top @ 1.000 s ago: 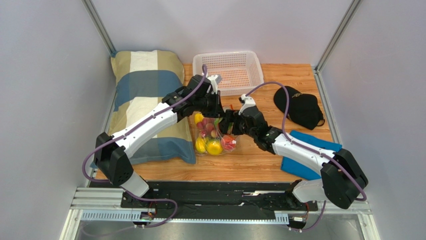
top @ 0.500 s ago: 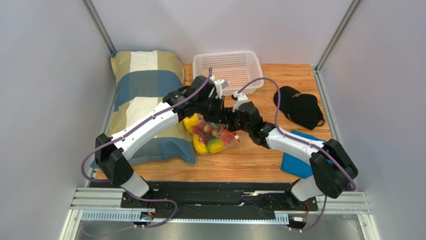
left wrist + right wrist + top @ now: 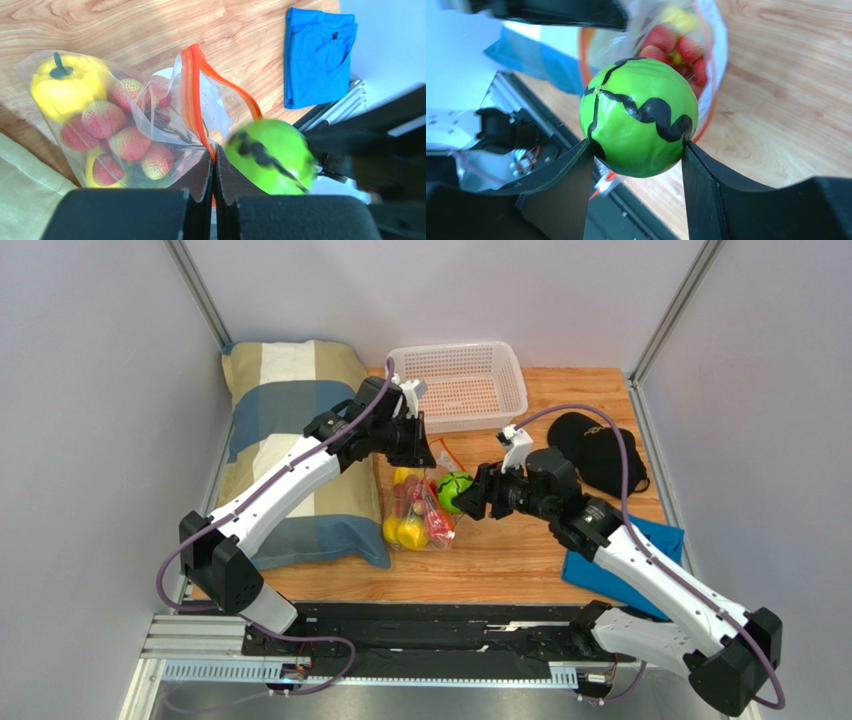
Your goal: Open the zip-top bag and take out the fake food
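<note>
Bright, even light from above; soft shadows on table (image 3: 500, 565). Left wrist view: green ball (image 3: 270, 155) motion-blurred, glare on wood. Right wrist: ball sharp, bg motion-blurred.

No text, label, brand, number or sign is legible in any view; the sole candidate noted is a small pale mark on the black cap (image 3: 597, 455) lying near the far right corner of the worktop (image 3: 520, 560), too small to be read.
</note>
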You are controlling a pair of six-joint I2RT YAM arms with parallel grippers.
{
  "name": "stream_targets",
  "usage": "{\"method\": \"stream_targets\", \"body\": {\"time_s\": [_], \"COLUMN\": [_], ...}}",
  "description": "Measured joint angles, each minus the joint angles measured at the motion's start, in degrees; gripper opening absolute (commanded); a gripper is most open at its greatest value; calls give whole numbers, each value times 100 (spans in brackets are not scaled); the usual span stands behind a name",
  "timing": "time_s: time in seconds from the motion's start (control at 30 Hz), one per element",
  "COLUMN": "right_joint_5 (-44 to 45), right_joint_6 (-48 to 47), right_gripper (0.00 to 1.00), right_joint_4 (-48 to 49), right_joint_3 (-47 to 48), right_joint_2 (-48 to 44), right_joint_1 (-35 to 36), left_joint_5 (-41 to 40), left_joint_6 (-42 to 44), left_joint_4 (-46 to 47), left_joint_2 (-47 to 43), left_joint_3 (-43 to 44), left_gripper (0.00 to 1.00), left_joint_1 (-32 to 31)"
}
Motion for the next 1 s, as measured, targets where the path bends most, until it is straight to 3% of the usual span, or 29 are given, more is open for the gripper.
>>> {"method": "stream_targets", "body": {"time_s": [0.17, 0.23, 0.43, 0.67, 0.8, 0.87, 0.93, 0.97, 1.0], "right_joint_5": [-31, 197, 1075, 1707, 1873, 1928, 1947, 1943, 1939], "right_joint_6": [24, -17, -387, -726, -914, -1019, -1095, -1123, -1154], "right_gripper": [4, 0, 0, 1, 14, 15, 32, 49, 56], "right_joint_4": [-780, -879, -614, -551, -717, -835, -970, -1001, -1051], "right_joint_3": [903, 1633, 3825, 4931, 5324, 5606, 5855, 5914, 5967], "right_joint_2": [-17, 328, 2334, 4835, 5864, 6271, 6557, 6636, 6695], "right_joint_1": [-15, -103, -813, -1558, -1801, -1888, -1945, -1963, -1982], "left_joint_5": [-31, -7, 146, 380, 590, 649, 697, 719, 754], "left_joint_6": [59, 107, 315, 481, 476, 466, 442, 415, 376], "left_joint_4": [44, 39, 105, 179, 317, 372, 404, 420, 444], "left_joint_2": [4, 9, 4, 7, 7, 7, 9, 13, 20], "left_joint_3": [-103, -111, -323, -428, -428, -428, -424, -422, -417], "left_gripper": [0, 0, 0, 0, 0, 0, 0, 0, 0], "left_joint_1": [-15, -13, -13, -13, -13, -13, -13, -13, -13]}}
